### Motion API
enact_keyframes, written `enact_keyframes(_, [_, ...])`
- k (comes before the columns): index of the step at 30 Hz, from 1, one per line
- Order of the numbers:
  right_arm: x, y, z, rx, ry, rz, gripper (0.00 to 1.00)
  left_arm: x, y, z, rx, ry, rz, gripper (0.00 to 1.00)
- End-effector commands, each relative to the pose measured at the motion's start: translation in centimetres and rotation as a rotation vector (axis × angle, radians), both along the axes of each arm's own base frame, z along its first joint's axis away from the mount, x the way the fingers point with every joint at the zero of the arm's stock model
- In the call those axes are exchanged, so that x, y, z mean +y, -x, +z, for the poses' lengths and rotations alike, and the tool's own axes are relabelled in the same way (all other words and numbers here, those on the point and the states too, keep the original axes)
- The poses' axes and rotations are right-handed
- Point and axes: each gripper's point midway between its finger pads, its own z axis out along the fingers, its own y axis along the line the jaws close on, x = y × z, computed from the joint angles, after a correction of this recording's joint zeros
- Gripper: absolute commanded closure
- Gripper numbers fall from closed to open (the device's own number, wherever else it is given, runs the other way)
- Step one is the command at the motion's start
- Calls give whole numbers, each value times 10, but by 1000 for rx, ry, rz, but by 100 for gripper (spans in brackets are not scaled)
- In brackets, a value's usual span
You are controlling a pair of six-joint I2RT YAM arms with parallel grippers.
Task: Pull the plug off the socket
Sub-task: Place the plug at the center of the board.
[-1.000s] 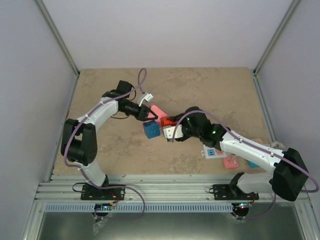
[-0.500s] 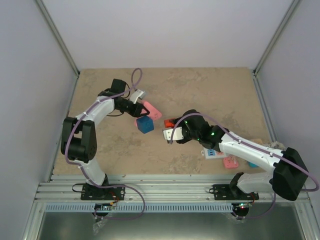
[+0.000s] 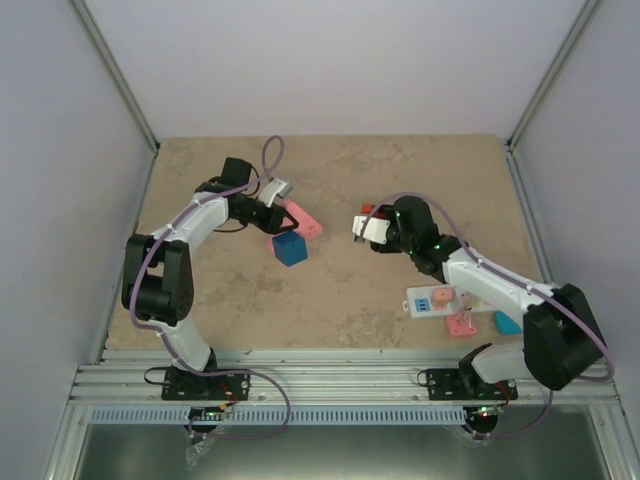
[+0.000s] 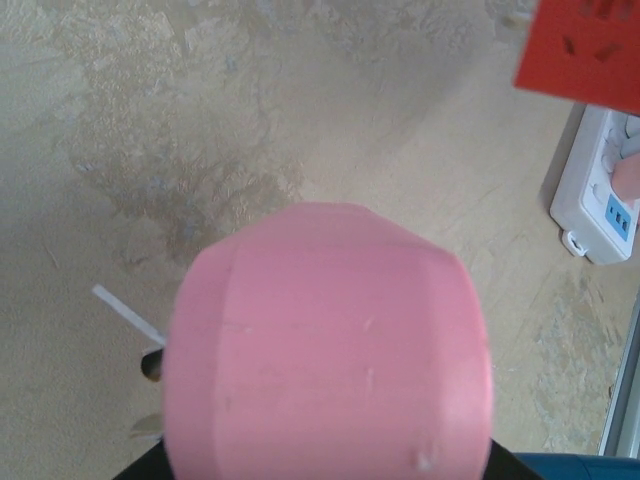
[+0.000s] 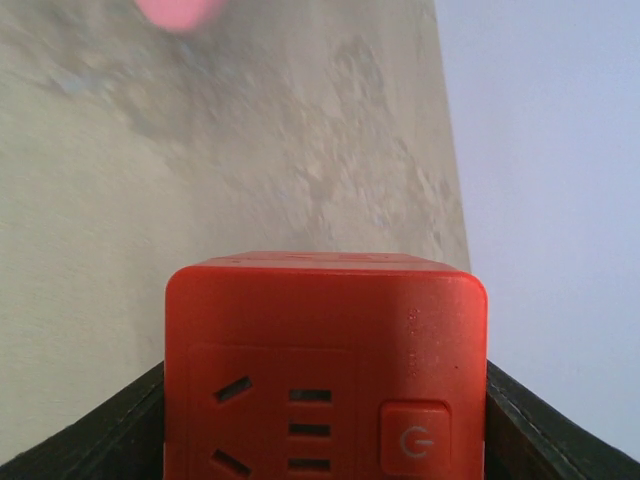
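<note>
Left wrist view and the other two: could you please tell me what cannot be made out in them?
- Left wrist: the pink block fills the lower middle of the frame, hiding the fingers of the left gripper; the right edge cuts off the power strip.
- Right wrist: the red cube hides the fingertips of the right gripper; the pink blob at the top edge is blurred.
- Top external: the right arm covers part of the power strip.

1. Top external: high behind the arm bases, looking down on the whole table.
2. Left wrist: tight on a pink block, with a red cube in its corner.
3. Right wrist: tight on that cube; the blurred pink above is perhaps that block.
</note>
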Motion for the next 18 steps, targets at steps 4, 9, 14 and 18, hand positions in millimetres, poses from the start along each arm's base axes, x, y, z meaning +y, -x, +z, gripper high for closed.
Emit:
enact_keyframes(4, [-41,-72,-6,-90,-41,-276,95,-1,-5,21,-54,38,11,100])
enact_keyframes(9, [-74,-108,-15,-117,-32,-419,95,0,-6,24,-62,42,18,100])
enact_keyframes(14, [-104,-138,-33,-120,-29,-522,94,1,-7,26,-68,44,22,100])
enact_keyframes(18, [-126,-159,-50,-112,-37,-616,95,2,-7,27,-70,45,24,100])
